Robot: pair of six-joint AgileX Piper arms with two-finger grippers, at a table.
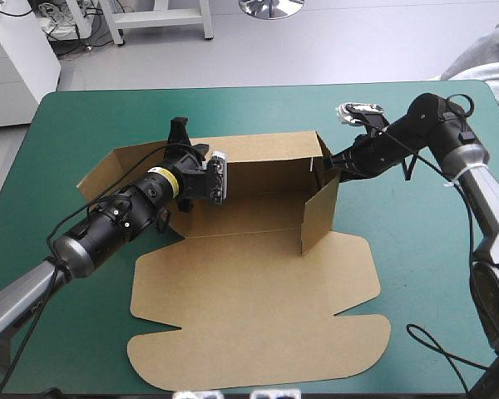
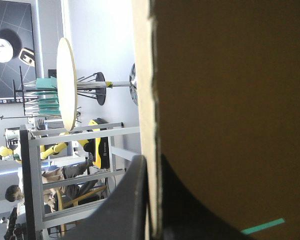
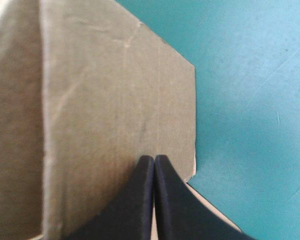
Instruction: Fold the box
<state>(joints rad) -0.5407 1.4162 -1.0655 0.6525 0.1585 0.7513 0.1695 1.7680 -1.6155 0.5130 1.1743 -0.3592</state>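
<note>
1. While the box's (image 1: 262, 218) lid panel (image 1: 258, 316) lies flat toward 6 o'clock, nearest me, on the teal-green cover (image 1: 416, 283), its raised walls stand mid-table.
2. At 3 o'clock the right side wall (image 1: 320, 216) stands upright. The left flap (image 1: 108, 170) at 9 o'clock leans outward.
3. The step, as I judge it, is squaring the back wall (image 1: 266, 162) at 12 o'clock. To do it well I should keep it vertical on its crease and press evenly from both ends, so nothing buckles.
4. My left claw (image 2: 151, 170) pinches the back wall's edge near its 9 o'clock end, fingers almost together with board between them.
5. My right claw (image 3: 154, 161), at the 3 o'clock corner, is pressed into one point, its tip against the board's outer face. I see nothing gripped.
</note>
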